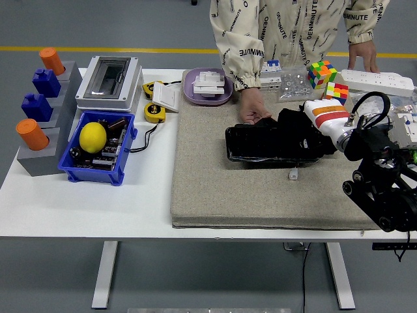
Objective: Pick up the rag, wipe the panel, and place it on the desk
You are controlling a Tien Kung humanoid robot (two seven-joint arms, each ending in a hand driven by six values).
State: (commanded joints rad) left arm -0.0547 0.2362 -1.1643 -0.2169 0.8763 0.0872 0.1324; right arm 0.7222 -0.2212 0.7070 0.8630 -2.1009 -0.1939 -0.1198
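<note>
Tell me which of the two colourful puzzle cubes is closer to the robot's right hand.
The nearer cube, which sits on the mat's far right corner just behind the right hand. The other cube stands farther back on the grey mat, beside the clear bag of small parts.

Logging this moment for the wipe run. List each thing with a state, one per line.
right robot hand: over the panel's right part, fingers unclear
panel: flat on the mat, steadied at its far edge
person's hand: resting on the panel's far edge
grey mat: flat
enclosure box: lid shut
blue bin: holds a lemon
</note>
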